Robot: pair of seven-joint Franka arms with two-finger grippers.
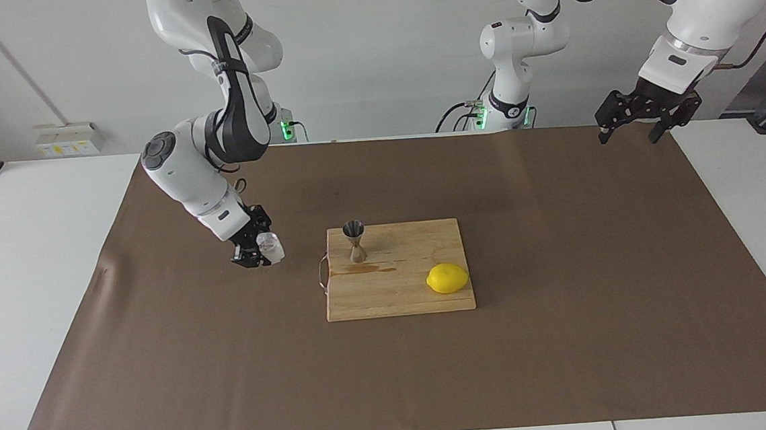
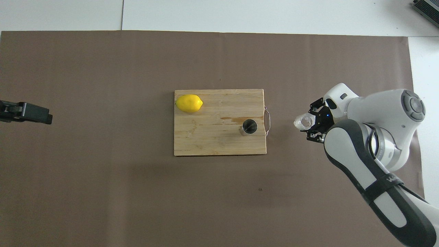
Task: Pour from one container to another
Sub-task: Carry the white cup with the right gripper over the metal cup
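My right gripper (image 1: 256,251) (image 2: 312,124) is shut on the small clear faceted glass cup (image 1: 270,247) (image 2: 304,121) and holds it above the brown mat, beside the cutting board's handle end. The steel hourglass jigger (image 1: 355,239) (image 2: 249,126) stands upright on the wooden cutting board (image 1: 422,293) (image 2: 205,137), at the corner near its wire handle. My left gripper (image 1: 638,119) (image 2: 27,112) hangs open and empty, high over the mat's edge at the left arm's end of the table.
A yellow lemon (image 1: 447,278) (image 2: 189,103) lies on the board, at the corner farthest from the jigger. A wet streak (image 2: 231,118) marks the board next to the jigger. The brown mat (image 1: 567,337) covers the table all around the board.
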